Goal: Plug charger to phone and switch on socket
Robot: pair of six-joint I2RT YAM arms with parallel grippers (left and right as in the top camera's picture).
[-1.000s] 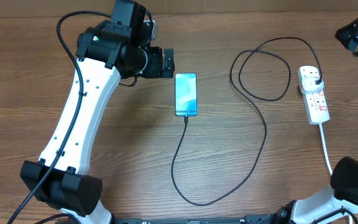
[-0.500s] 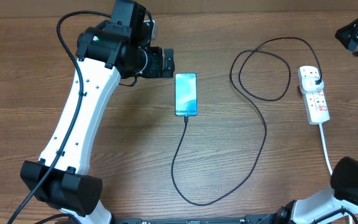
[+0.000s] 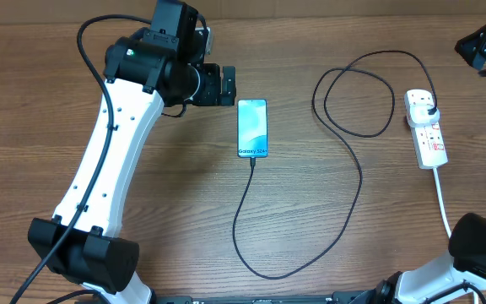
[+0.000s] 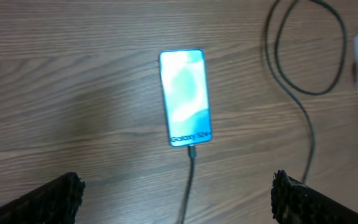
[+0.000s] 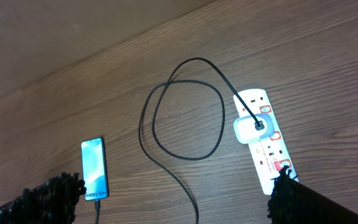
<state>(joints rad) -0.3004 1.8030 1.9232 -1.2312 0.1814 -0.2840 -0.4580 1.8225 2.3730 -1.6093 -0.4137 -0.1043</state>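
White socket (image 3: 426, 128), long axis near-to-far, sits left of & nearer you than your right gripper (image 3: 484, 48) (spread wide, empty); left gripper (image 3: 223, 85), also spread, is well apart.

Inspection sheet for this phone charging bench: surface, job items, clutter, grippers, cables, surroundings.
Surface: wooden table, bare grain.
Job's things: phone lies flat with its screen lit; the charger tip is at its near end, apparently plugged in; socket on the right has the charger's plug seated; switch state too small to tell.
Clutter: nothing seen.
Grippers: left gripper open, empty, raised near the phone; right gripper open, empty, raised at the far right.
Cables: charger loops once between phone and socket; white cord runs from the socket toward the near edge.
Surroundings: nothing seen.
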